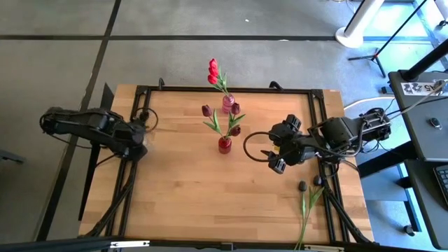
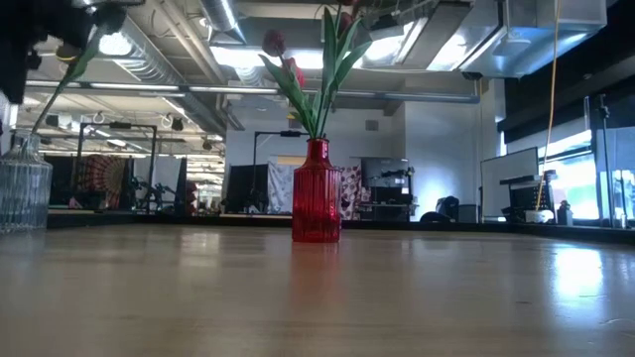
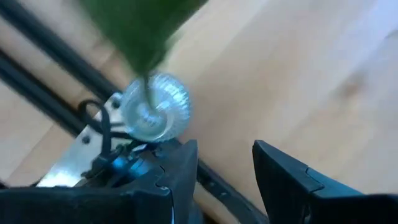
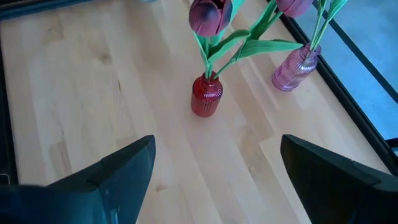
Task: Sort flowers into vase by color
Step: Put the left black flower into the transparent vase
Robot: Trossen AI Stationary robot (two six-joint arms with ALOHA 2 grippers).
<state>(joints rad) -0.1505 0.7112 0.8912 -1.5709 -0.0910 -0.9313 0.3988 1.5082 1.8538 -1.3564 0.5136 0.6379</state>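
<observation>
A red vase (image 1: pixel 224 145) (image 2: pixel 317 193) (image 4: pixel 206 96) stands mid-table with maroon tulips (image 1: pixel 206 110) (image 4: pixel 211 15) in it. Behind it a pink vase (image 1: pixel 228 105) (image 4: pixel 292 68) holds red tulips (image 1: pixel 213 70). Black-headed flowers (image 1: pixel 306 210) lie flat at the near right corner. A clear glass vase (image 3: pixel 158 112) (image 2: pixel 22 193) stands by the left rail with a green stem (image 3: pixel 146 93) in it. My left gripper (image 1: pixel 138 143) (image 3: pixel 224 155) hovers open above that vase. My right gripper (image 1: pixel 269 150) (image 4: pixel 214 149) is open, right of the red vase.
A black metal frame (image 1: pixel 231 89) runs around the tabletop, with cables along the left rail (image 3: pixel 93 118). Bare wood (image 1: pixel 210 196) stretches across the near middle of the table. A blurred green leaf (image 3: pixel 137 25) hangs close before the left wrist camera.
</observation>
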